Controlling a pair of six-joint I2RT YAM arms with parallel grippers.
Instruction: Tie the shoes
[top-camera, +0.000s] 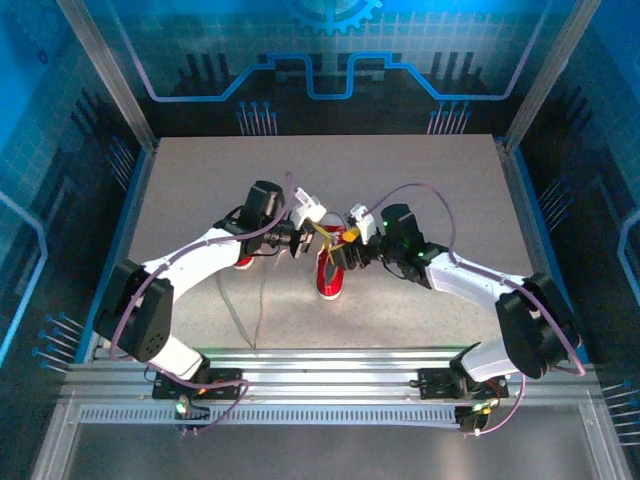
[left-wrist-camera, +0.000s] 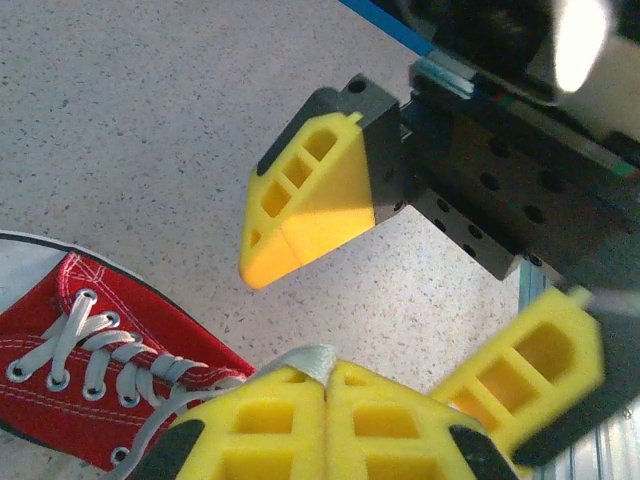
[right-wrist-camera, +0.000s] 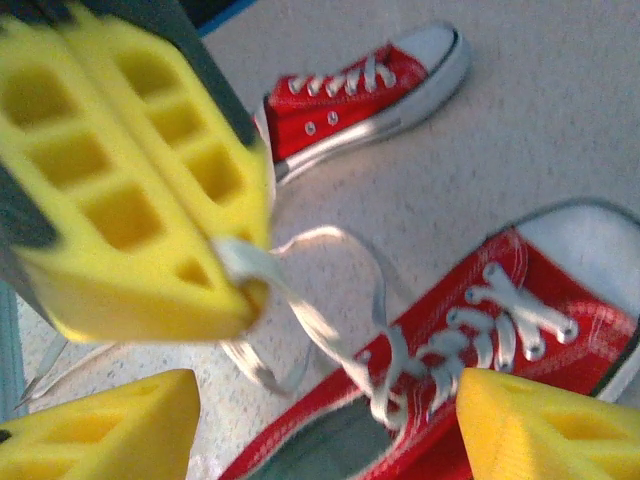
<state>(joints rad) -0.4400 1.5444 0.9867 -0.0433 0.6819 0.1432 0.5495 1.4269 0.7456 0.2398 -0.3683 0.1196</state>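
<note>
Red canvas, the middle shoe (top-camera: 330, 275) lies mid-table between the arms, the other shoe (top-camera: 245, 263) just left of it, while the left gripper (left-wrist-camera: 325, 375) pinches the middle shoe's white lace (left-wrist-camera: 305, 358) tight and the right gripper (right-wrist-camera: 325, 400) hangs with jaws spread.

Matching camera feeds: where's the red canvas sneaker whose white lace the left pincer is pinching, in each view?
Top external: red canvas sneaker, table centre, just right of the left pincer.
Left wrist: bottom-left corner.
Right wrist: lower right; the second sneaker lies above it in frame.
Shared landmark: the white lace clamped in the shut left pincer.
</note>
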